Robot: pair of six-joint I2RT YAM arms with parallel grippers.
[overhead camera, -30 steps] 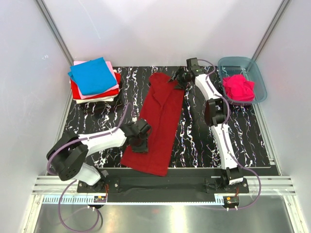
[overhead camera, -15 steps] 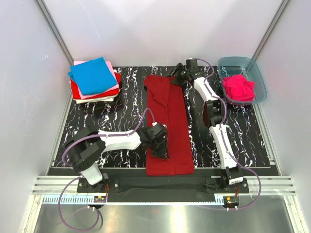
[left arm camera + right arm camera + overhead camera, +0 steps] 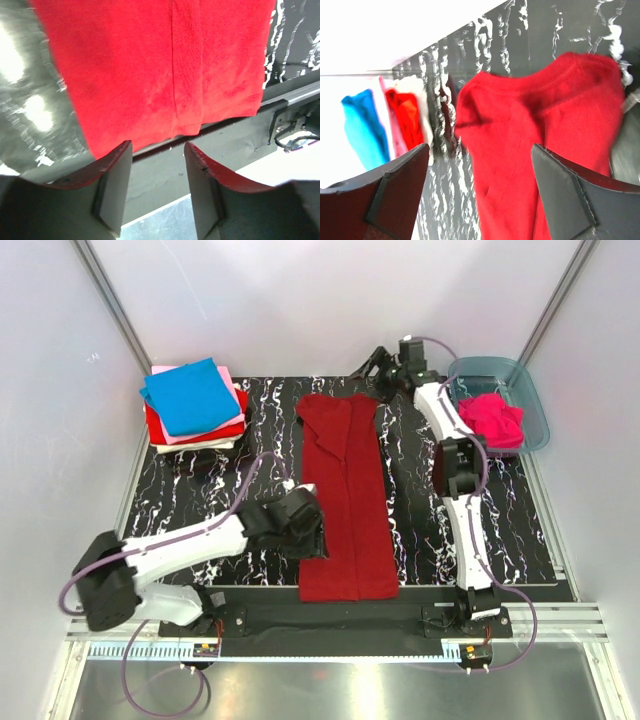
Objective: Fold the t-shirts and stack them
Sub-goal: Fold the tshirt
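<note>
The large dark red t-shirt (image 3: pixel 345 495) lies flat on the black marbled table (image 3: pixel 220 490) as a long narrow strip, collar at the far end, hem at the near edge. My left gripper (image 3: pixel 308 532) is open and empty at the strip's left edge near the hem. In the left wrist view (image 3: pixel 157 148) the hem (image 3: pixel 165 75) shows just beyond the fingers. My right gripper (image 3: pixel 378 372) is open wide and empty, beyond the collar end. In the right wrist view (image 3: pixel 479 150) the collar (image 3: pixel 540 85) lies below it.
A stack of folded shirts with a bright blue one on top (image 3: pixel 192 397) sits at the far left; it also shows in the right wrist view (image 3: pixel 365 127). A translucent tub (image 3: pixel 535 400) at the far right holds a crumpled hot pink shirt (image 3: pixel 490 418). A dark object (image 3: pixel 200 460) lies by the stack.
Both grippers swung the dark red shirt from slanted to straight, then let go. The left gripper has risen off the cloth. The right gripper has opened and pulled back past the collar.
</note>
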